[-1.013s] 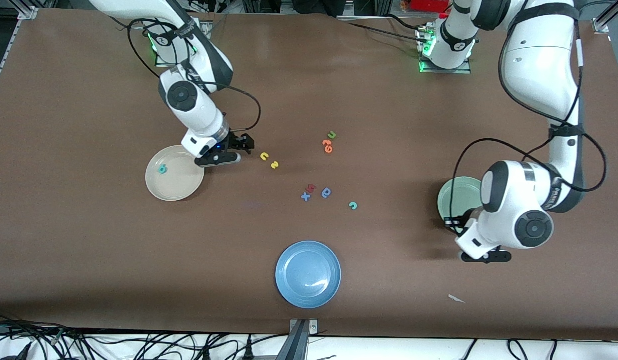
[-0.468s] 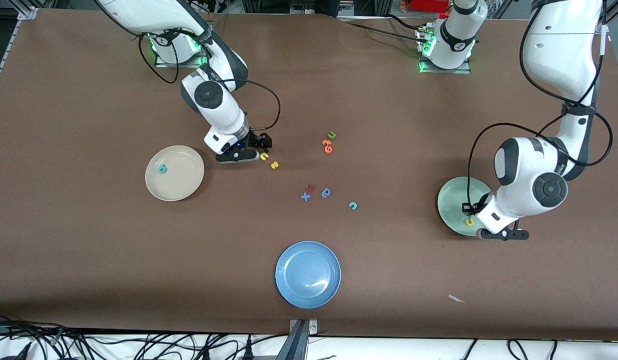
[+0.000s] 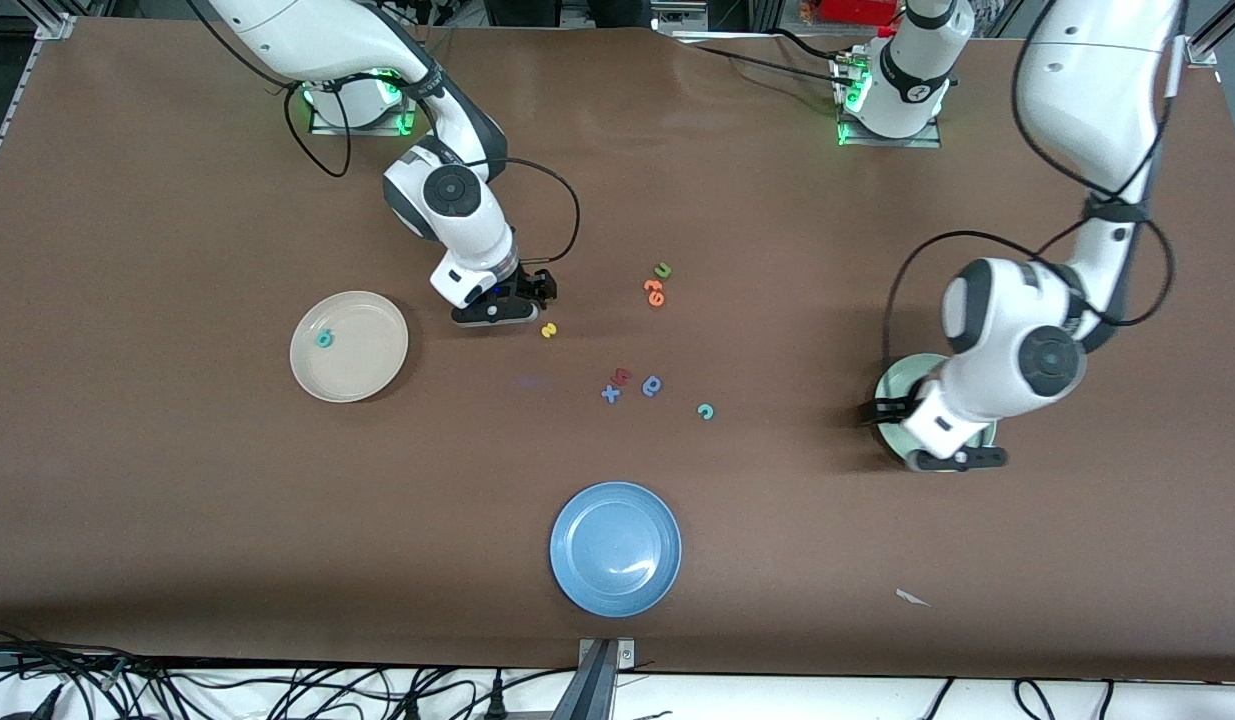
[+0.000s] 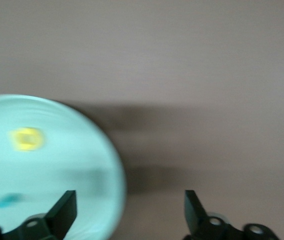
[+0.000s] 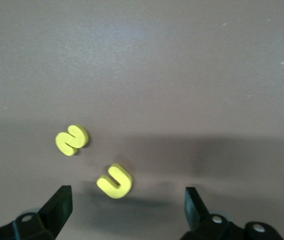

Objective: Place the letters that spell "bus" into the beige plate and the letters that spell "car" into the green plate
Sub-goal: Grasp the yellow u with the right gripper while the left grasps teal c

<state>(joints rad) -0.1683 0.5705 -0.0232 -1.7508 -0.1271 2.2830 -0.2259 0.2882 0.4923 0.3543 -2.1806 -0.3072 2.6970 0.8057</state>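
So I've got the right pincer (image 5: 124, 207) spread wide over the small yellow foam u (image 5: 114, 181), left pincer (image 4: 130, 210) wide, empty, above the pale mint-green round plate (image 4: 81, 145).

The front view looks down from high across the table (image 3: 177, 500), robot bases at 12 o'clock. The left wrist view faces down close on the green plate (image 4: 56, 150), the right wrist view on the yellow s (image 5: 72, 139), both shared with the front view.
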